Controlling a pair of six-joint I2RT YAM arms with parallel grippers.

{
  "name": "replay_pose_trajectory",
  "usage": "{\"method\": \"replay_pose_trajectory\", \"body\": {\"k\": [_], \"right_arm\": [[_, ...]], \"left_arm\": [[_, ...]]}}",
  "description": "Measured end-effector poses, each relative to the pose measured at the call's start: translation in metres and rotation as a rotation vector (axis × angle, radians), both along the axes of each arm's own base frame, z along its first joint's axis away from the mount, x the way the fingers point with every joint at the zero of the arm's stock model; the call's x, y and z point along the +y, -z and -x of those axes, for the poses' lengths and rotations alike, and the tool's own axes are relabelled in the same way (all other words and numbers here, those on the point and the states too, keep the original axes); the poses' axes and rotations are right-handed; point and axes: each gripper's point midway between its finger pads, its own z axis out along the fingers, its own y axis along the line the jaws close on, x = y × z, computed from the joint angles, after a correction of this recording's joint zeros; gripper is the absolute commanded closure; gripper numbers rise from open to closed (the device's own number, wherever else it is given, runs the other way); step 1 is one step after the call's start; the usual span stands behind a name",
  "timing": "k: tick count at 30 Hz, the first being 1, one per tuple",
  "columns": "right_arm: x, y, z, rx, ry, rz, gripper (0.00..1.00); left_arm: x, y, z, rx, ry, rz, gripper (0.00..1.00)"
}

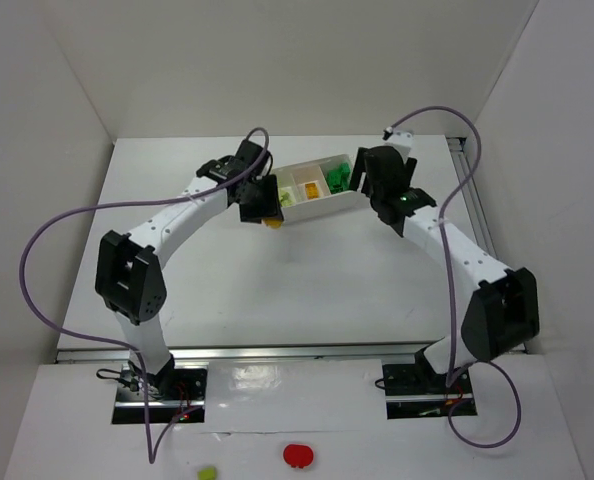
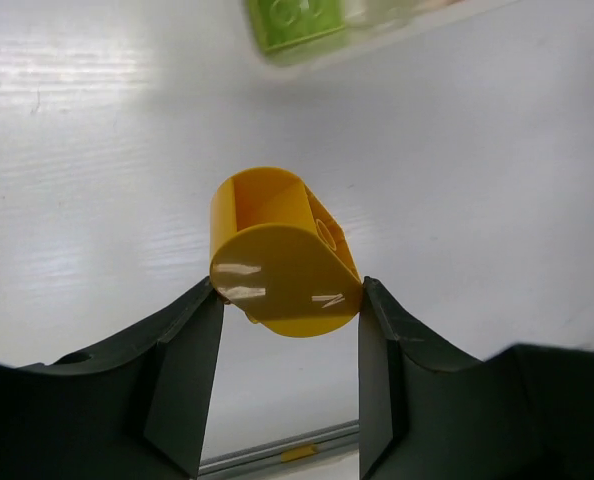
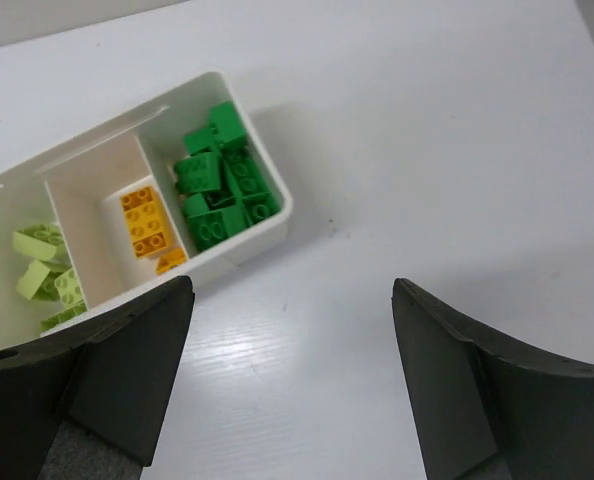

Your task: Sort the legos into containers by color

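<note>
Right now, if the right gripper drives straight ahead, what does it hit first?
Probably bare table: the right gripper, fingers open, points just beside the tray corner by the dark green legos. Depth is unclear; it could clip that tray wall.

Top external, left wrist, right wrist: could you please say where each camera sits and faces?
Top external: above, behind the bases, looking down at left arm, right arm, tray.
Left wrist: on left arm, facing the table; own fingers gripping orange-yellow piece.
Right wrist: on right arm, facing the tray; own open fingers.
Shared: tray, top and right wrist.
</note>
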Motion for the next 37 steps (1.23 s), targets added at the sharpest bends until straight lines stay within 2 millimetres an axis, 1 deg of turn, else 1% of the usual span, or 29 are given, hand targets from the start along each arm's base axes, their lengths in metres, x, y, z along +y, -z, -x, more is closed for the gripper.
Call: {"method": "replay_pose_trajectory", "body": {"k": [1,3,6,8,11,12,13,14,15,16,18,20,21,22,23,24,25,27,30,31,33,35,37], "right_arm": [[-0.013,-0.005,0.008,-0.010,0.029,-0.013,0.13],[-0.027,-0.011,0.021,-0.023,0.066,-0.028,0.13],[-0.040,-0.012,0.036,-0.016,0.101,-0.021,0.13],[-0.047,-0.008,0.041,0.007,0.116,-0.007,0.13],[-0.062,0.005,0.047,0.054,0.146,0.012,0.13],[-0.067,0.010,0.049,0.070,0.156,0.019,0.13],[-0.073,0.013,0.052,0.086,0.167,0.025,0.13],[-0.077,0.016,0.054,0.102,0.177,0.032,0.13],[-0.081,0.018,0.055,0.111,0.184,0.035,0.13],[-0.083,0.018,0.057,0.118,0.188,0.038,0.13],[-0.085,0.017,0.062,0.124,0.189,0.040,0.13],[-0.086,0.012,0.066,0.119,0.189,0.038,0.11],[-0.087,0.009,0.067,0.111,0.190,0.035,0.11],[-0.088,0.005,0.069,0.103,0.193,0.031,0.11],[-0.090,0.001,0.071,0.094,0.199,0.025,0.04],[-0.091,-0.001,0.072,0.086,0.209,0.018,0.00],[-0.095,-0.003,0.074,0.079,0.239,0.012,0.00],[-0.107,-0.001,0.080,0.079,0.320,0.014,0.00],[-0.128,0.007,0.091,0.097,0.497,0.001,0.00],[-0.134,0.009,0.094,0.100,0.545,0.000,0.00],[-0.144,0.013,0.099,0.106,0.625,-0.003,0.00],[-0.152,0.017,0.105,0.118,0.672,0.003,0.00],[-0.155,0.019,0.109,0.130,0.690,0.005,0.00]], "left_arm": [[-0.006,-0.014,-0.009,-0.031,0.007,0.014,0.64],[-0.018,-0.037,-0.028,-0.090,0.027,0.044,0.64],[-0.039,-0.057,-0.057,-0.148,0.057,0.081,0.64],[-0.053,-0.061,-0.077,-0.176,0.082,0.101,0.64],[-0.072,-0.056,-0.106,-0.197,0.099,0.125,0.63],[-0.078,-0.052,-0.115,-0.199,0.101,0.127,0.51],[-0.083,-0.046,-0.124,-0.205,0.103,0.131,0.36],[-0.087,-0.041,-0.131,-0.211,0.105,0.132,0.23],[-0.090,-0.035,-0.137,-0.215,0.108,0.132,0.13],[-0.092,-0.027,-0.142,-0.213,0.109,0.131,0.00],[-0.094,-0.016,-0.144,-0.192,0.109,0.136,0.00],[-0.093,-0.014,-0.144,-0.180,0.110,0.143,0.00],[-0.093,-0.017,-0.144,-0.185,0.110,0.148,0.00],[-0.092,-0.022,-0.143,-0.195,0.113,0.152,0.00],[-0.090,-0.028,-0.141,-0.202,0.116,0.154,0.00],[-0.087,-0.037,-0.137,-0.210,0.119,0.155,0.00],[-0.083,-0.047,-0.131,-0.226,0.122,0.158,0.00],[-0.070,-0.075,-0.113,-0.254,0.122,0.161,0.00],[-0.043,-0.133,-0.076,-0.363,0.127,0.158,0.00],[-0.030,-0.158,-0.062,-0.421,0.120,0.155,0.00],[-0.009,-0.196,-0.038,-0.520,0.108,0.157,0.00],[0.013,-0.224,-0.011,-0.610,0.084,0.166,0.00],[0.037,-0.239,0.013,-0.671,0.043,0.162,0.00]]}}
